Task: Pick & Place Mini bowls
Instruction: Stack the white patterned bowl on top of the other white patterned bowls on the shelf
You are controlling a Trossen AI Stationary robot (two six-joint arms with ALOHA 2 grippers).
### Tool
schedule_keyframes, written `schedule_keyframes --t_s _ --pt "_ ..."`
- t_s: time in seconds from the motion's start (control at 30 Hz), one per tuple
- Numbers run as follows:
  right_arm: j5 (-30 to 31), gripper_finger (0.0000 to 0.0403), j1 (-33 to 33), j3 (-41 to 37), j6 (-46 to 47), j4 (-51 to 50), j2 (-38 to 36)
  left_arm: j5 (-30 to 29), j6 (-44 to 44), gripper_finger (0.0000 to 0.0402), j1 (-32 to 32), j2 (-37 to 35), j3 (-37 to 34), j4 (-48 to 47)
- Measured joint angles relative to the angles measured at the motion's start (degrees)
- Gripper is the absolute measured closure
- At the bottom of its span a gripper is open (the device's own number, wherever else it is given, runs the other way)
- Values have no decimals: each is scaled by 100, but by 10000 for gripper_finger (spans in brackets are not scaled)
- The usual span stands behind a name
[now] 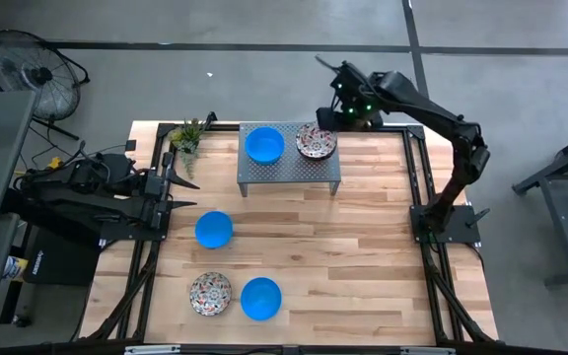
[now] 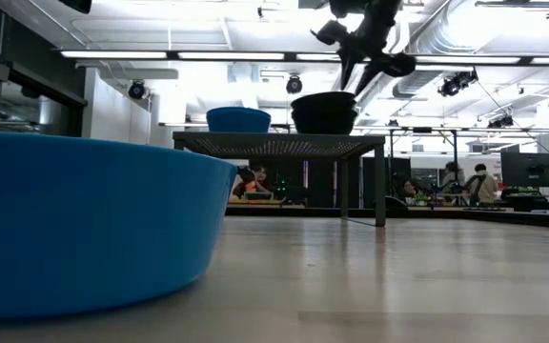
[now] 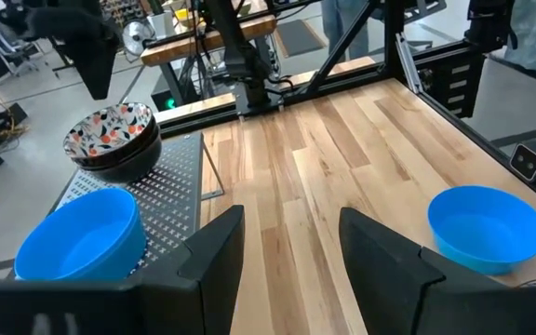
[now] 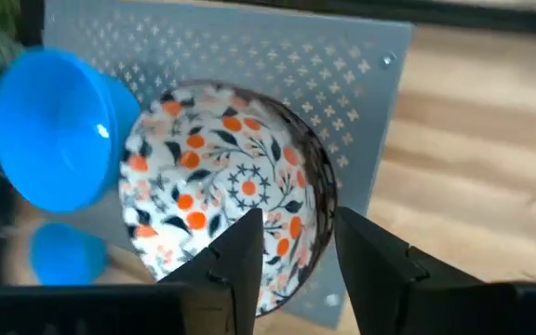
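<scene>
A grey perforated stand (image 1: pixel 289 168) stands at the table's far middle. It carries a blue bowl (image 1: pixel 264 145) and a floral bowl (image 1: pixel 316 141), which seems nested in a second bowl (image 3: pixel 119 158). Lower on the table lie another blue bowl (image 1: pixel 214 229), a floral bowl (image 1: pixel 210 293) and a blue bowl (image 1: pixel 260 298). My right gripper (image 4: pixel 294 247) is open at the stand's floral bowl (image 4: pixel 226 191), a fingertip on each side of its right rim in the low view (image 2: pixel 370 62). My left gripper (image 3: pixel 291 233) waits open at the table's left edge (image 1: pixel 180 192).
A small potted plant (image 1: pixel 187 138) stands at the far left corner, beside the stand. One blue bowl sits right in front of the low camera (image 2: pixel 84 229). Bare wood spreads over the table's middle and right (image 1: pixel 363 256). People sit in the room beyond (image 2: pixel 475 181).
</scene>
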Motion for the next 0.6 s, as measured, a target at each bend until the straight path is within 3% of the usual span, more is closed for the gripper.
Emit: schedule_keyframes --t_s 0.33,0.47,0.6 --pt "2347 344 1125 -9 -720 552 -88 -4 -62 229 1 0 0 -17" --pt "2743 394 1448 -255 -736 676 -217 -24 -63 229 0 0 0 -17" --pt "2957 398 1751 -1055 -379 1244 -574 -34 -65 229 -1 0 0 -15"
